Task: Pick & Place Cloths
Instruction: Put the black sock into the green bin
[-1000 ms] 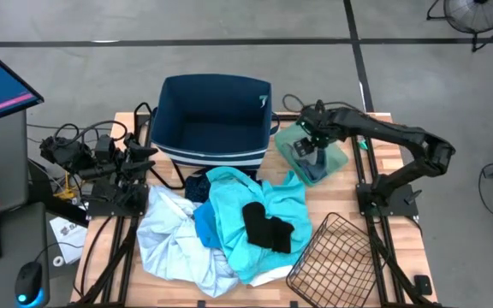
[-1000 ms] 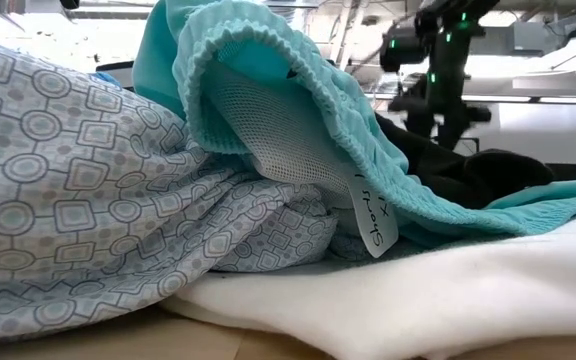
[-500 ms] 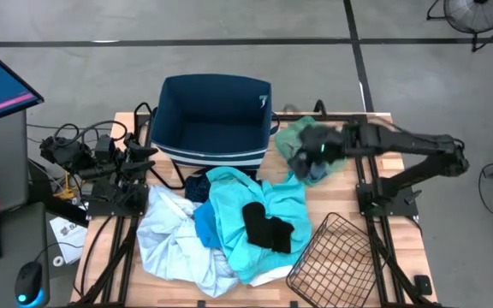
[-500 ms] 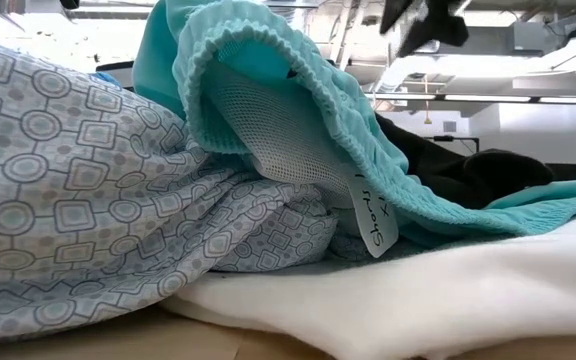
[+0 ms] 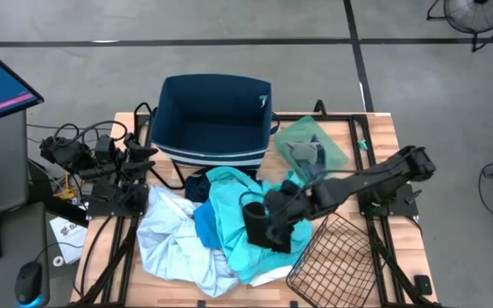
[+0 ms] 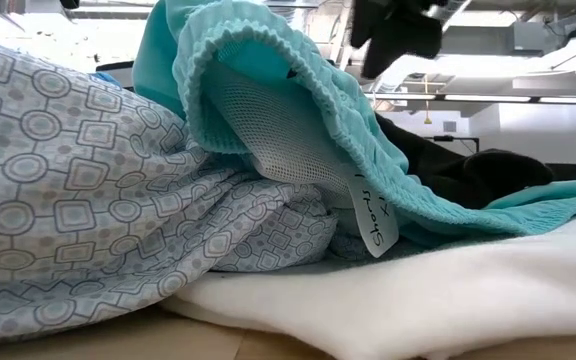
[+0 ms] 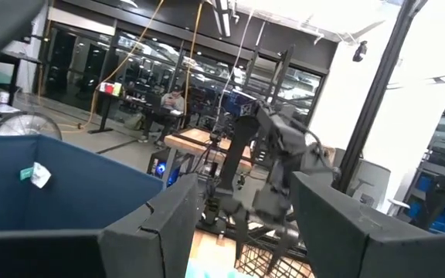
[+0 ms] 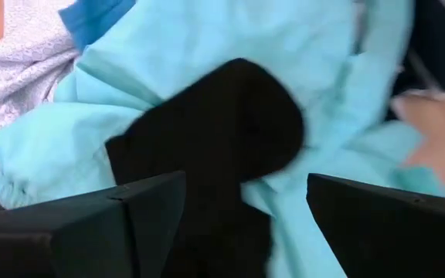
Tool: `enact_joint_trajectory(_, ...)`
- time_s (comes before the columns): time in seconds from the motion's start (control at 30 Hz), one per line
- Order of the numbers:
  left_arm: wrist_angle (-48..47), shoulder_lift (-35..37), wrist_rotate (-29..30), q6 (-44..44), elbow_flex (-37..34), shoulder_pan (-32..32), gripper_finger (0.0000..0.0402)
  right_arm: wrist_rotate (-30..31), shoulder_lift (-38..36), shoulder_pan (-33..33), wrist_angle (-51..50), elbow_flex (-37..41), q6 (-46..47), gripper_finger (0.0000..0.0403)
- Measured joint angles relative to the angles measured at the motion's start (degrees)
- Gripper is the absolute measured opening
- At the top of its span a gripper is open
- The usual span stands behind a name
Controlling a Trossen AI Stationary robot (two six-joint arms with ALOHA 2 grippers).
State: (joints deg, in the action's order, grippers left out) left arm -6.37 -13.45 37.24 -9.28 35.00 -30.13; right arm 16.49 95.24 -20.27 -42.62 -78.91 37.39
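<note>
- The navy bin [image 5: 215, 120] at the back of the tabletop [image 5: 375, 137] looks empty inside, so by that measure the sorting has hardly begun.
- Most cloths are heaped in front of the bin: the turquoise garment [image 5: 255, 214] on top, the pale blue-white patterned one [image 5: 165, 235] to its left, a white piece [image 6: 448, 290] underneath, and a black cloth [image 5: 264, 229] lying on the turquoise.
- A green see-through tray with grey cloth [image 5: 308, 154] in it lies just right of the bin, apart from the heap.
- The right hand [image 5: 272, 221] hangs over the black cloth with its fingers [image 8: 76, 224] spread wide and nothing between them; my guess is that this cloth is the next pick.
- The left hand [image 7: 238, 232] waits at the tabletop's left side, fingers apart and empty.
- The wire basket [image 5: 336, 257] at front right holds nothing visible.
</note>
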Motion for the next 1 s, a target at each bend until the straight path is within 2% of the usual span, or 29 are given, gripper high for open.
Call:
enact_joint_trajectory(0.33, 0.00, 0.00, -4.49, 0.00, 0.00, -0.01, 0.0191, -1.50, 8.76, -1.64, 1.19, 0.05, 8.04, 0.0265)
enact_joint_trajectory(0.5, -0.02, 0.00, -4.71, 0.00, 0.00, -0.01, 0.0191, -1.96, 11.74, -1.84, 1.14, 0.02, 10.33, 0.0258)
enact_joint_trajectory(0.6, -0.02, 0.00, -4.71, 0.00, 0.00, -0.02, 0.0191, -2.74, 11.81, -1.84, 1.21, 0.02, 11.81, 0.0213)
enact_joint_trajectory(0.67, -0.04, 0.00, -4.71, 0.00, 0.00, 0.00, 0.0191, -2.99, 11.77, -1.84, 1.09, 0.02, 12.87, 0.0152)
enact_joint_trajectory(0.77, -0.04, 0.00, -4.72, 0.00, 0.00, -0.01, 0.0191, -3.13, 10.83, -1.84, 0.97, 0.02, 13.68, 0.0039)
enact_joint_trajectory(0.8, -0.04, 0.00, -4.71, 0.00, 0.00, 0.00, 0.0191, -3.10, 10.29, -1.84, 0.99, 0.02, 13.70, 0.0021)
enact_joint_trajectory(1.0, -0.04, 0.00, -4.73, 0.00, 0.00, -0.02, 0.0191, -0.92, 4.39, -1.84, 0.55, 0.07, 14.72, 0.0006)
